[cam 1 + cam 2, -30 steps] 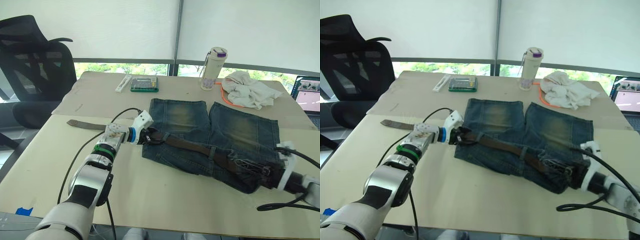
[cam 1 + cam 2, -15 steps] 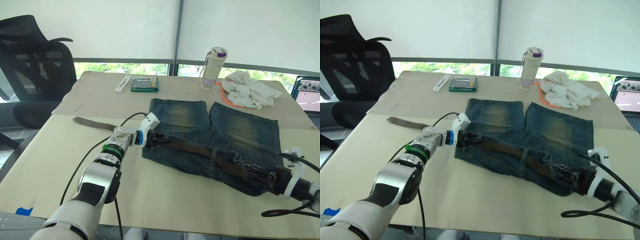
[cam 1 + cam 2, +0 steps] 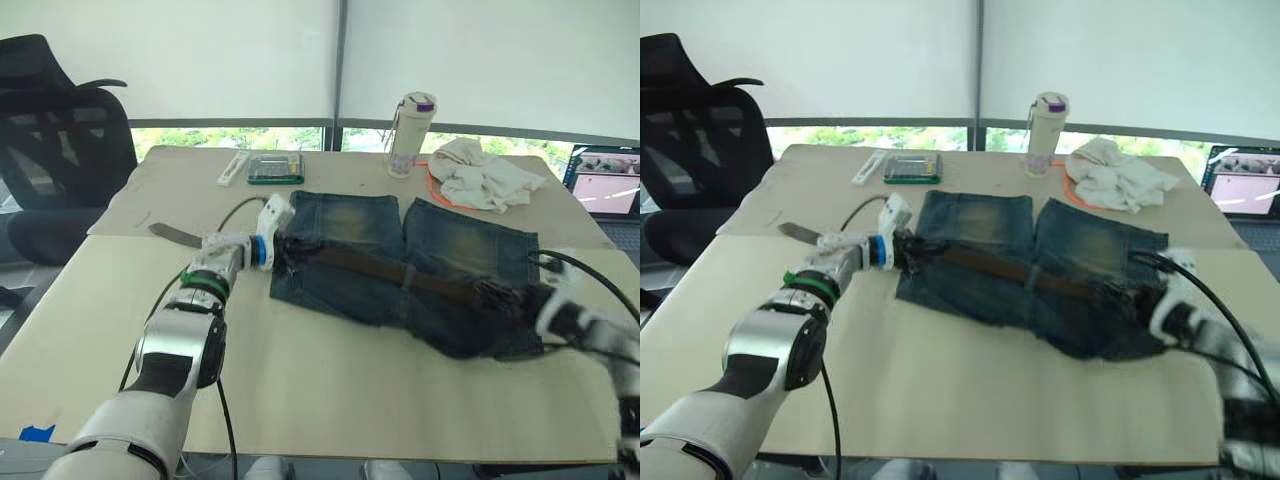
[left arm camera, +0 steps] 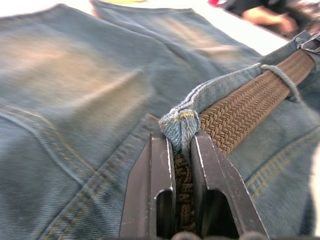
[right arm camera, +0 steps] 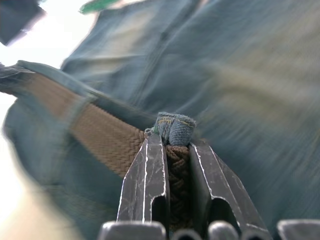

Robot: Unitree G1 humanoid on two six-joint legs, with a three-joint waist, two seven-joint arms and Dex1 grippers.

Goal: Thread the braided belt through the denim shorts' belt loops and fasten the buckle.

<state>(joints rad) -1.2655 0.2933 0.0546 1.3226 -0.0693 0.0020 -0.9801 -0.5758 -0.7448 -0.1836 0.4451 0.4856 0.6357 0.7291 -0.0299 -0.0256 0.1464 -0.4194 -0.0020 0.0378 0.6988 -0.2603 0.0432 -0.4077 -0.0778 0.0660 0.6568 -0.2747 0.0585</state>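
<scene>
The denim shorts' legs lie on the table, waistband toward me and held up off it between my grippers. Along the waistband runs the braided belt [image 3: 365, 267], under a belt loop [image 4: 282, 75]. Its free tail [image 3: 175, 233] trails over the table to the left. My left gripper [image 3: 280, 252] is at the waistband's left end. In the left wrist view its fingers [image 4: 160, 170] are shut on a fold of denim with the braid between them. At the waistband's right end my right gripper [image 3: 525, 303] is shut the same way, on braid and a lump of denim [image 5: 174, 129]. The buckle is hidden.
Along the far side of the table stand a white bottle [image 3: 406, 135], a crumpled white cloth [image 3: 480, 175], a green box [image 3: 275, 170] and a white bar [image 3: 232, 168]. A laptop [image 3: 605, 185] sits at the right edge, and an office chair [image 3: 60, 130] stands off the left corner.
The camera has shifted. My left gripper has moved in to the waistband's left end and closed on it. My right gripper, still shut, has pulled its end of the belt to the right.
</scene>
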